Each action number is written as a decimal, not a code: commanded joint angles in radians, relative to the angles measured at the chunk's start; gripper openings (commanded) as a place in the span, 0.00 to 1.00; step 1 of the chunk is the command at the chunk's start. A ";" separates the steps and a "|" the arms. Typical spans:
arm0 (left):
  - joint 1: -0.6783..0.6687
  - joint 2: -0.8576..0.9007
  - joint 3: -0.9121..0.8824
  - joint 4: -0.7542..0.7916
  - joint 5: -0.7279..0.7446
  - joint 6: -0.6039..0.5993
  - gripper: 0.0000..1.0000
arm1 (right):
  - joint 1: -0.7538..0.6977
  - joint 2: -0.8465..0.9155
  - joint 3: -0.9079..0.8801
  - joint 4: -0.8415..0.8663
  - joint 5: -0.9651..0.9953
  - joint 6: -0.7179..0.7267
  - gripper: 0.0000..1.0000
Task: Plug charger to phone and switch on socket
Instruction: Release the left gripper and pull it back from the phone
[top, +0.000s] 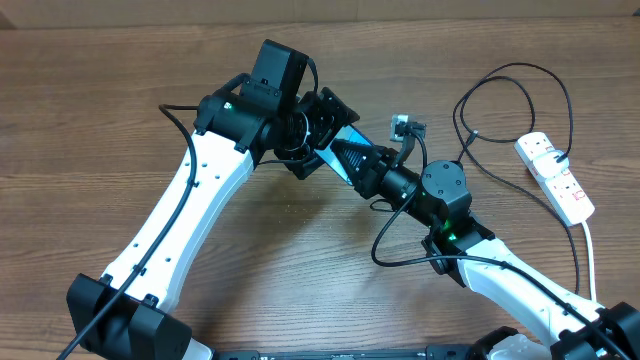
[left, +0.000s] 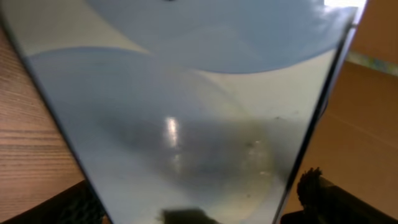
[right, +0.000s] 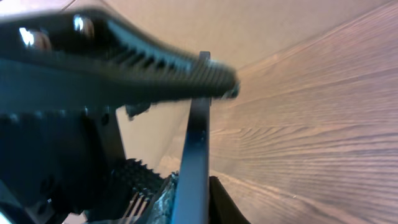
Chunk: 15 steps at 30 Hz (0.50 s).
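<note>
The phone (top: 341, 158) is held off the table between my two arms at the middle; only a blue sliver of it shows from overhead. Its pale blue screen (left: 186, 106) fills the left wrist view, and it stands edge-on in the right wrist view (right: 198, 143). My left gripper (top: 322, 135) is open around it, fingers beside both long edges (left: 186, 211). My right gripper (top: 362, 168) is shut on it. The charger's black cable (top: 500, 75) loops at the right, running from the socket (top: 556, 176); its plug tip is hidden.
The socket's thick white cord (top: 590, 250) runs down the right side. A toothed finger of my left gripper (right: 124, 62) crosses the top of the right wrist view. Bare wooden table (top: 300, 280) lies between the arm bases.
</note>
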 joint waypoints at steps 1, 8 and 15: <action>-0.011 -0.011 0.005 0.004 -0.001 0.005 0.99 | 0.008 -0.007 0.003 0.021 -0.036 0.000 0.12; 0.076 -0.011 0.005 0.004 -0.023 0.130 1.00 | -0.003 -0.007 0.003 -0.081 -0.029 0.002 0.04; 0.323 -0.011 0.005 -0.145 0.121 0.350 1.00 | -0.068 -0.007 0.003 -0.294 -0.081 0.210 0.04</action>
